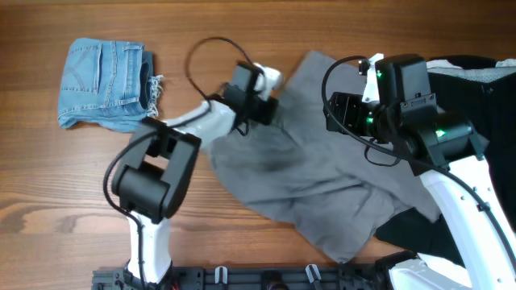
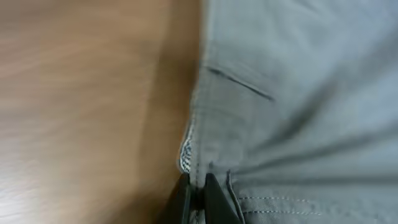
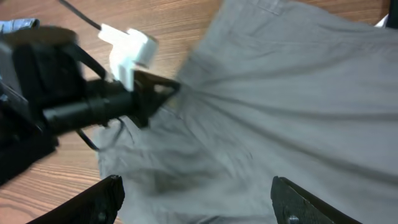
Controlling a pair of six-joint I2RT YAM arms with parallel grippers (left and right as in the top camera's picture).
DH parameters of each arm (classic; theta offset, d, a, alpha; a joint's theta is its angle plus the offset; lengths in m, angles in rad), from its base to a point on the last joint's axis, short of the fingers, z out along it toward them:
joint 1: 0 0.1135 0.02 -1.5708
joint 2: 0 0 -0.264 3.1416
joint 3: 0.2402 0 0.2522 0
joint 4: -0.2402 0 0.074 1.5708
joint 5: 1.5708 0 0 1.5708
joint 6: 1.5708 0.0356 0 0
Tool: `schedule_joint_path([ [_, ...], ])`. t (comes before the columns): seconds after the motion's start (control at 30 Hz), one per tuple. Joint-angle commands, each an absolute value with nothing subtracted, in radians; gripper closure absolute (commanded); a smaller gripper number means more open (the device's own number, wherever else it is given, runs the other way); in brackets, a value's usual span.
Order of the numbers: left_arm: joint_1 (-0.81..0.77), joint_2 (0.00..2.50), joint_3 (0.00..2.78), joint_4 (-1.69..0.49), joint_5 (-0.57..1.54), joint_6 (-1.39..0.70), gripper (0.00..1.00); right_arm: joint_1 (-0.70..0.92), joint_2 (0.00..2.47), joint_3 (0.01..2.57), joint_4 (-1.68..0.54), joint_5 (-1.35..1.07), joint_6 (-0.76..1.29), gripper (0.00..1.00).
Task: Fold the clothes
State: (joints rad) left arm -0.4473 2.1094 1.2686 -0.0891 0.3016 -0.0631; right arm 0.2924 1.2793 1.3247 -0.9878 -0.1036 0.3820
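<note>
The wooden table (image 1: 48,185) carries folded denim (image 1: 105,84), grey garment (image 1: 322,185), black cloth (image 1: 484,84).

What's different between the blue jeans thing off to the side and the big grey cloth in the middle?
The jeans are blue; the grey garment is plain grey. The jeans sit folded and compact; the grey garment lies spread and rumpled. Nothing touches the jeans, while the left pincer pinches the grey garment's edge. Both rest on the wooden table.
</note>
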Motion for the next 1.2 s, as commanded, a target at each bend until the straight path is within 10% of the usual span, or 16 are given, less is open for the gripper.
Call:
schedule_joint_path([
  [0.0, -0.212, 2.077, 1.297, -0.12, 0.091, -0.165, 0.96, 0.29, 1.287, 1.328, -0.995, -0.104, 0.395, 0.19],
  [0.13, -0.036, 2.053, 1.297, -0.183, 0.093, -0.167, 0.96, 0.29, 1.287, 1.328, -1.002, -0.104, 0.394, 0.19],
  [0.4, 0.057, 1.897, 1.297, -0.265, 0.174, -0.162, 0.37, 0.288, 1.332, 1.328, -1.024, -0.014, 0.476, 0.12],
  [0.67, 0.056, 1.589, 1.297, -0.569, 0.175, -0.162, 0.37, 0.168, 1.63, 1.328, -0.726, 0.053, 0.433, 0.71],
  [0.87, 0.056, 1.491, 1.297, -0.853, 0.206, -0.162, 0.48, 0.057, 1.913, 1.328, -0.491, 0.047, 0.424, 0.91],
  [1.0, 0.056, 1.491, 1.296, -0.945, 0.205, -0.162, 0.41, 0.013, 2.053, 1.328, -0.358, -0.084, 0.39, 0.86],
  [1.07, 0.056, 1.49, 1.296, -0.955, 0.205, -0.162, 0.4, 0.006, 2.113, 1.328, -0.306, -0.113, 0.392, 0.51],
  [1.17, 0.056, 1.491, 1.296, -0.952, 0.205, -0.162, 0.39, 0.006, 2.164, 1.328, -0.258, -0.113, 0.392, 0.45],
])
